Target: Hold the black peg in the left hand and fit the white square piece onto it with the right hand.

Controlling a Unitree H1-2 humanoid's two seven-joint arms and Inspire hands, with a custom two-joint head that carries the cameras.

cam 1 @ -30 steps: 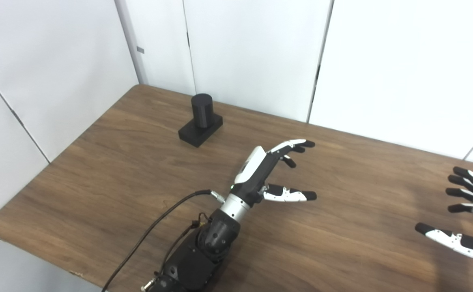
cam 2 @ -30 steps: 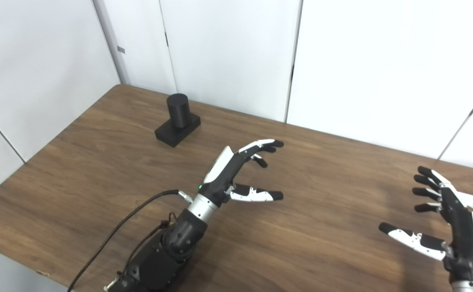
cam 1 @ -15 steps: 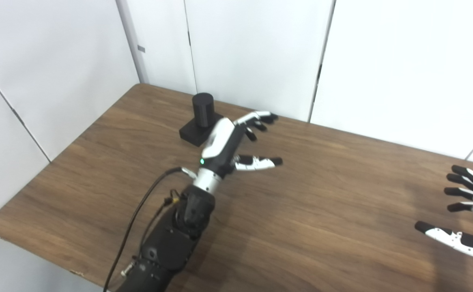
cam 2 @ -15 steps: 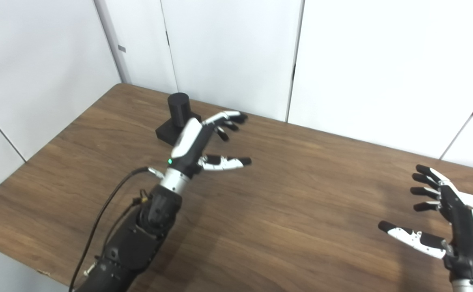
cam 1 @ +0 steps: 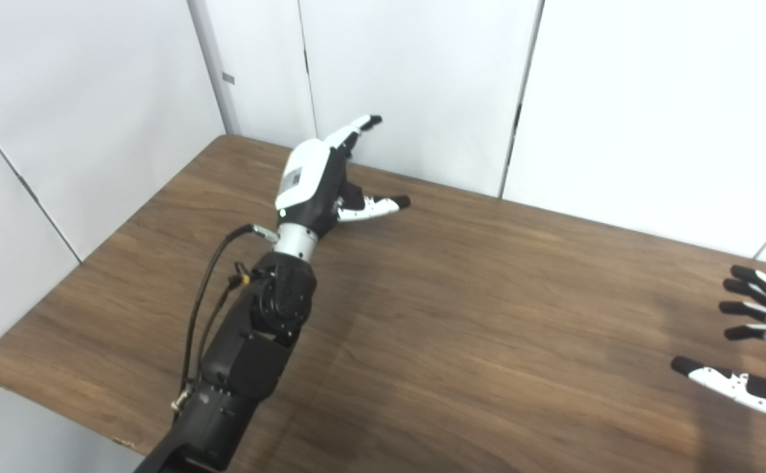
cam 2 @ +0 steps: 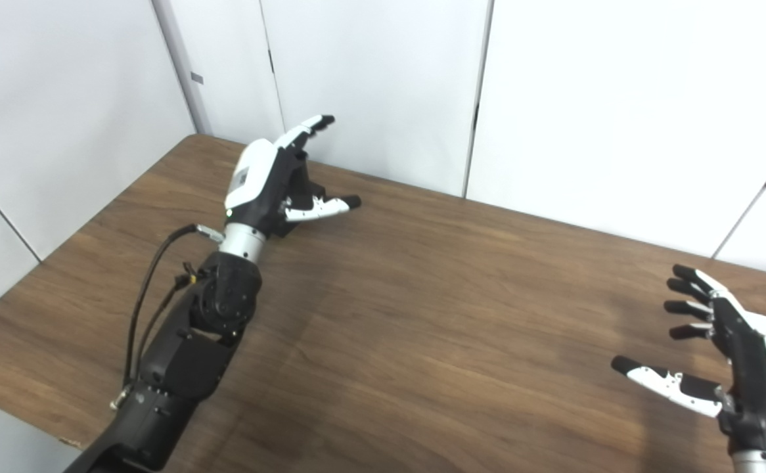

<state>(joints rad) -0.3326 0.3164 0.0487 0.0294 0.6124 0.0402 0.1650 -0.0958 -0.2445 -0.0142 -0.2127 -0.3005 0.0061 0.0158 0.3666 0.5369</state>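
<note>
The black peg cannot be made out with any certainty. The left robot hand (cam 1: 317, 177) hovers over the far left corner of the bench (cam 1: 488, 295), and its palm and back cover whatever stands there. In the right eye view a dark patch sits between its fingers and thumb, but I cannot tell whether that is peg or palm.

Going by the task, the peg is probably a stiff, light, smooth part that will neither bend nor crush. It could turn or slip in a loose grasp, so the sound hold would be low on its body, wrapped all round, leaving the top free to take the piece.

The left robot hand has its fingers stretched up and apart, thumb out to the side, closed on nothing. The right robot hand (cam 2: 718, 358) waits near the bench's right edge, well apart from the left, fingers spread and empty. The white square piece is not clearly in view. White shows beside that hand, though it may only be its own shell.

Count: 2 robot hands, 1 bench, 0 pegs and 0 white pieces seen for certain.
</note>
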